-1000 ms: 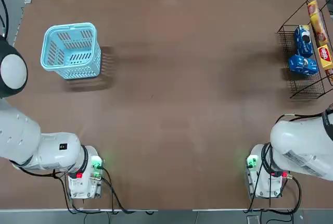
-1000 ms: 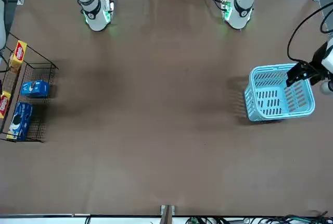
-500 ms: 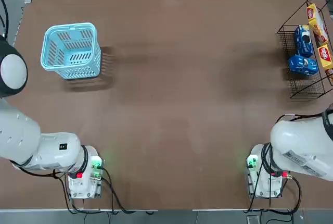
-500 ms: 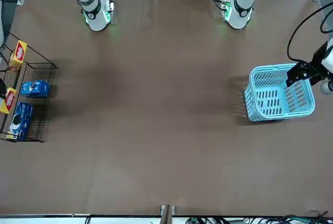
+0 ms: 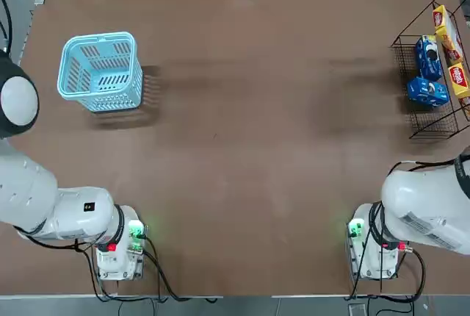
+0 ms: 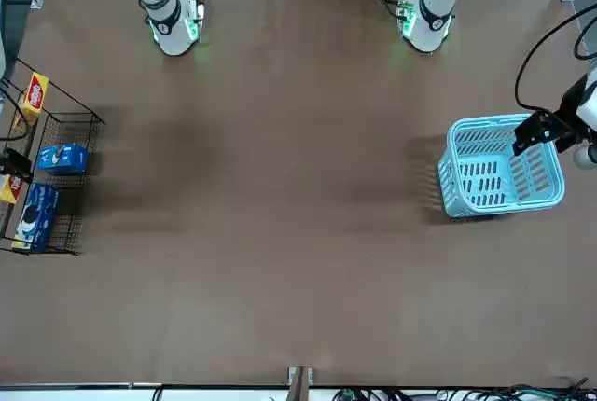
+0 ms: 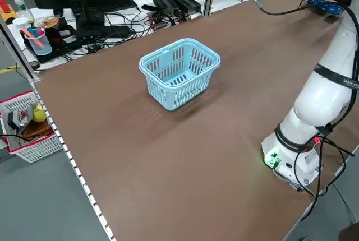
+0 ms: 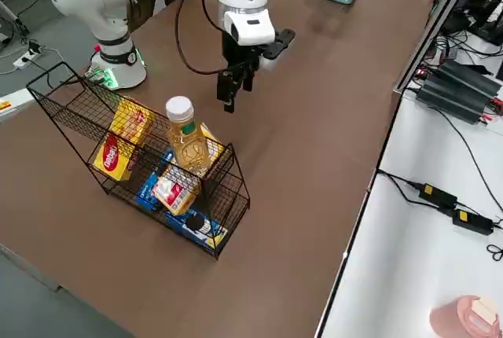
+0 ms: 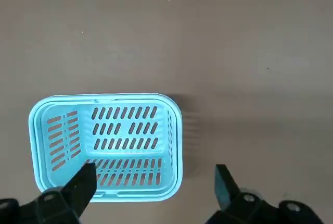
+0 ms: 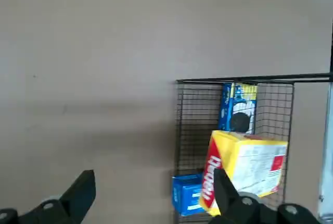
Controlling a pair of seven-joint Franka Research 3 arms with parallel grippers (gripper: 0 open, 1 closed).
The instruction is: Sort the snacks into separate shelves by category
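Observation:
The black wire shelves (image 5: pixel 429 73) stand at the table's far right. Two blue packets (image 5: pixel 428 56) (image 5: pixel 427 92) lie on the lower tier. Two yellow boxes (image 5: pixel 446 31) (image 5: pixel 459 79) rest on the upper tier. My right gripper (image 8: pixel 234 90) hangs open and empty over the table beside the rack's far end; its wrist view shows a yellow box (image 10: pixel 244 174) above the blue packets (image 10: pixel 237 107). The left gripper (image 6: pixel 541 129) hovers open beside the basket's rim, holding nothing.
A light blue plastic basket (image 5: pixel 100 71) stands at the far left and looks empty (image 9: pixel 106 146). A bottle of yellowish drink (image 8: pixel 187 141) stands in the rack among the snacks. Cables and gear lie beyond the table's far edge.
My right gripper opened and drew back from the rack toward the table's far edge, leaving a yellow box on the upper tier. The left arm stayed still.

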